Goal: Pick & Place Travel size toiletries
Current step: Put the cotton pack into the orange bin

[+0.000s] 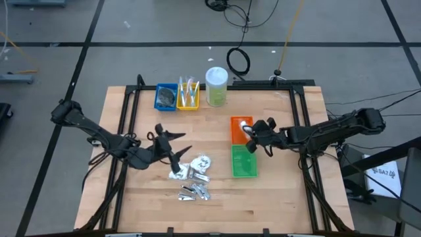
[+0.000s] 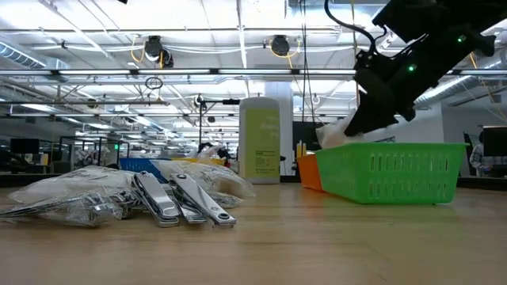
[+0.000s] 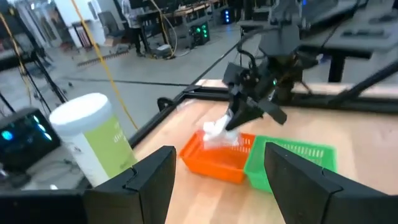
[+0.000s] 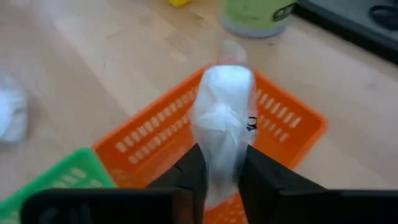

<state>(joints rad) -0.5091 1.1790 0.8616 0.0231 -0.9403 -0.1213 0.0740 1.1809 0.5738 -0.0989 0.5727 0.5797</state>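
In the high view the items in the blue tray (image 1: pixel 165 97) and yellow tray (image 1: pixel 188 96), near the top of the frame, are too small to identify. The heap of toiletries (image 1: pixel 194 178) at lower centre blurs into pale and silvery scraps. In the right wrist view the white packet (image 4: pixel 221 124) runs down between the right gripper (image 4: pixel 219 180) jaws, its lower end hidden. The jar (image 4: pixel 256 15) is cut off by the top edge there. In the low view the green tray (image 2: pixel 388 170) hides most of the orange tray (image 2: pixel 309 169).
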